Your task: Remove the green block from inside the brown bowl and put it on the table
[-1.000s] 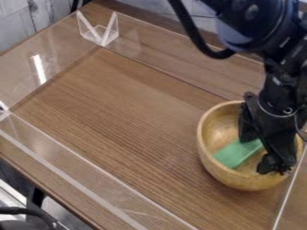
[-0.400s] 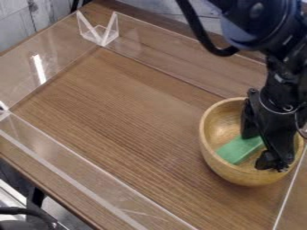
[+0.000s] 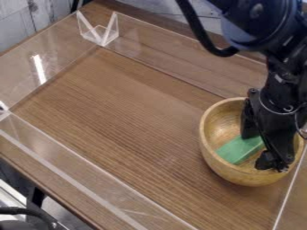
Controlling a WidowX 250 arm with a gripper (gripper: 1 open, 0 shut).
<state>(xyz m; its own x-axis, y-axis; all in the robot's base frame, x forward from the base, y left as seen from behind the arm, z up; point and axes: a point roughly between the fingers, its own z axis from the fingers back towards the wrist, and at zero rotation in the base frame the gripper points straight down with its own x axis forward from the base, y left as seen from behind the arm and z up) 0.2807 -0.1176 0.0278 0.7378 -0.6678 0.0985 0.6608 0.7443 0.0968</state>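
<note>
The brown bowl stands on the table at the right, near the right-hand wall. Inside it lies the green block, tilted against the bowl's inner wall. My black gripper reaches down into the bowl from above, with its fingers spread wide around the right end of the block. The jaws stand open, and part of the block is hidden behind them. I cannot tell whether the fingers touch the block.
Low clear acrylic walls edge the tabletop on all sides. A clear acrylic bracket stands at the far left corner. The dark robot arm comes in from the top right above the bowl.
The gripper has shifted very slightly inside the bowl over the last second; the block and bowl have shifted slightly too.
</note>
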